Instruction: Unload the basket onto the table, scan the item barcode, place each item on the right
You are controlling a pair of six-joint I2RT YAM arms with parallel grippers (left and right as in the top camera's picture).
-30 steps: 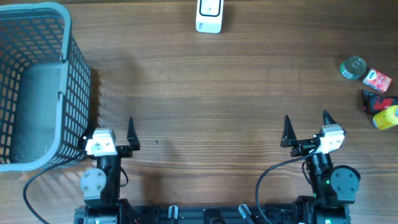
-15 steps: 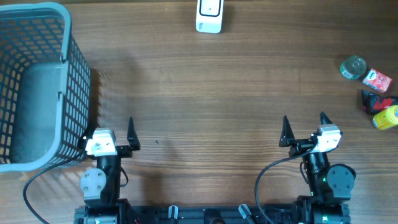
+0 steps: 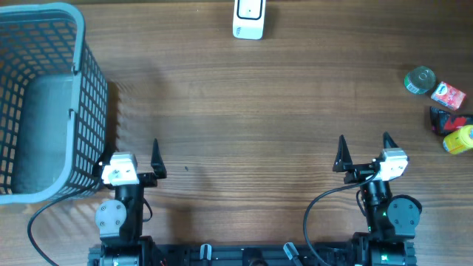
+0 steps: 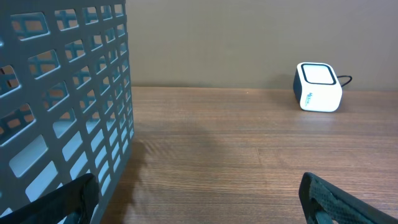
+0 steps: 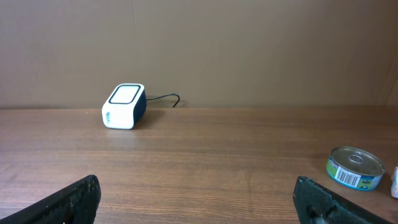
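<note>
The white barcode scanner (image 3: 248, 20) stands at the table's far edge, also seen in the left wrist view as the scanner (image 4: 317, 87) and in the right wrist view as the scanner (image 5: 124, 98). The items lie in a group at the far right: a round can (image 3: 420, 80), a red packet (image 3: 448, 95), a black and red pack (image 3: 448, 119) and a yellow item (image 3: 460, 139). The can (image 5: 354, 168) shows a barcode on its side. My left gripper (image 3: 131, 152) and right gripper (image 3: 363, 145) both stand open and empty near the front edge, far from the items.
A tall grey-blue mesh basket (image 3: 15, 22) fills the left side, its wall (image 4: 62, 93) right beside my left gripper's left finger. Bare wooden table (image 3: 251, 111) lies between the grippers and the scanner.
The right gripper has shifted very slightly away from the front edge. The left arm and all objects are unmoved.
</note>
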